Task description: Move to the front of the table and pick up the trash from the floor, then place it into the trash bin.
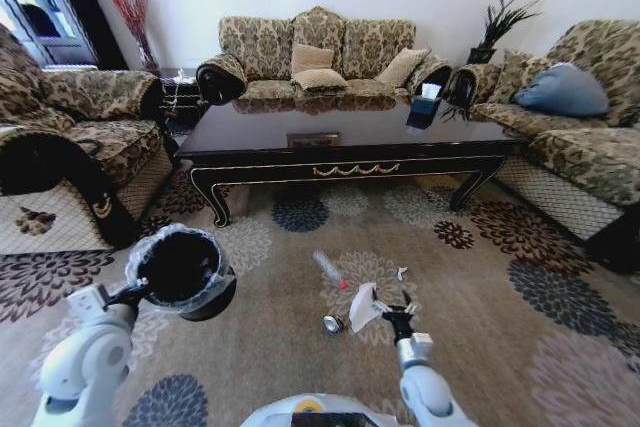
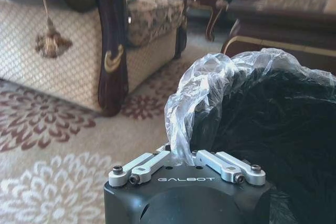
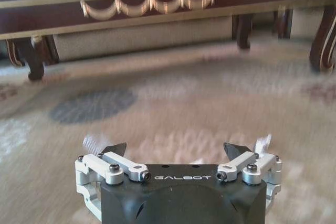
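The dark brown table (image 1: 350, 137) stands ahead, and its gold-trimmed apron (image 3: 147, 3) also shows in the right wrist view. The trash lies on the carpet before it: a crumpled white paper (image 1: 362, 307), a silvery can (image 1: 332, 324), a clear plastic bottle with a red cap and a small scrap (image 1: 401, 273). My right gripper (image 1: 398, 315) hangs low just right of the paper. It is open (image 3: 176, 150), with nothing between its fingers. My left gripper (image 1: 135, 294) is shut (image 2: 186, 156) on the lined rim of the black trash bin (image 1: 180, 272), holding it off the floor at my left.
Patterned armchairs flank the table, one at the left (image 1: 70, 137) and one at the right (image 1: 580, 147), and a sofa (image 1: 320, 57) stands behind it. A flowered carpet (image 1: 500, 327) covers the floor, with open carpet to the right of the trash.
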Tool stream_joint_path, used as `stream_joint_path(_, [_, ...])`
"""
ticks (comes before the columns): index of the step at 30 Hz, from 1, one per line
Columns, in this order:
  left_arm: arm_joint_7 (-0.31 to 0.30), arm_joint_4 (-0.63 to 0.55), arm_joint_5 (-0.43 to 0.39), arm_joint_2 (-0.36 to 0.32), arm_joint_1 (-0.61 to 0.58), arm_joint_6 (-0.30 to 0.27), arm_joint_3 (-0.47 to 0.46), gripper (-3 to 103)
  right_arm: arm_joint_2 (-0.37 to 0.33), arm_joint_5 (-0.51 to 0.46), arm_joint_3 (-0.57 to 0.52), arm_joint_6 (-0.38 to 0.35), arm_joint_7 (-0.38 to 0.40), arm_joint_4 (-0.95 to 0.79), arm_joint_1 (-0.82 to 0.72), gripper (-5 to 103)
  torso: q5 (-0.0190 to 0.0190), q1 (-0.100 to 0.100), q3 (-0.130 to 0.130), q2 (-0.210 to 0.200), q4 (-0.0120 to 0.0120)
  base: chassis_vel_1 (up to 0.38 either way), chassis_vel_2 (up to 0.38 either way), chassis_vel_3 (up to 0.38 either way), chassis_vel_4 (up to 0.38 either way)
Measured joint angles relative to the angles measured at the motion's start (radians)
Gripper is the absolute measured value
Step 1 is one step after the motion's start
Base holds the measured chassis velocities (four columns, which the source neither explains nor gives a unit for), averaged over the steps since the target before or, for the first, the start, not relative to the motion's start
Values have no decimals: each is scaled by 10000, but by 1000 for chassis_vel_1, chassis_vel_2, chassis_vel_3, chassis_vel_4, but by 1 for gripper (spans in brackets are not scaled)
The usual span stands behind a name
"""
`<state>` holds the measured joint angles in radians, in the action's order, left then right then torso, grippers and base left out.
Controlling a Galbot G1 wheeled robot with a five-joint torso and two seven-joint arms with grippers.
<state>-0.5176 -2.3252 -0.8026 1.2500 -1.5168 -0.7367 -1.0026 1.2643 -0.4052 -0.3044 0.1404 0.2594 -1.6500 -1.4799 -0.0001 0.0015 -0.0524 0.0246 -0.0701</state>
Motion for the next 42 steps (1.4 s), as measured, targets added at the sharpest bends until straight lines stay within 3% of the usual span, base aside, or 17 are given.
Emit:
stream_joint_path(4, [-9,-395,-143,10,-33,0,-144,3,-2,30,707,-179,241,542,285,100,1,0,0,0,1,0,0,0,0])
stream_joint_path(10, [-30,-728,-210,52,-13,1,-133,3,-224,939,1830,-97,269,1547,753,100,-21,-1,4,6,8,0,0,0,0])
stream_joint_path(15, [-32,-881,-158,210,-77,1,18,3,-1252,1189,2924,140,-242,1956,1229,100,12,-1,0,4,-5,0,0,0,0])
stream_joint_path(23, [-42,-887,-98,278,-73,2,83,3,-2119,933,3121,311,-595,1621,1485,100,9,-1,-1,1,0,0,0,0,0])
stream_joint_path(29, [-40,-839,35,370,-36,7,258,3,-2956,1467,2648,318,-1049,564,1422,100,3,-1,-1,1,1,0,0,0,0])
stream_joint_path(35, [-40,-934,86,470,-29,7,335,3,-3609,1286,2737,317,-1394,509,1817,100,0,-1,0,0,0,0,0,0,0])
stream_joint_path(42, [-37,-1240,96,628,-120,16,415,3,-4166,1016,4724,701,-2353,1895,3860,100,3,-1,0,-1,5,0,0,0,0])
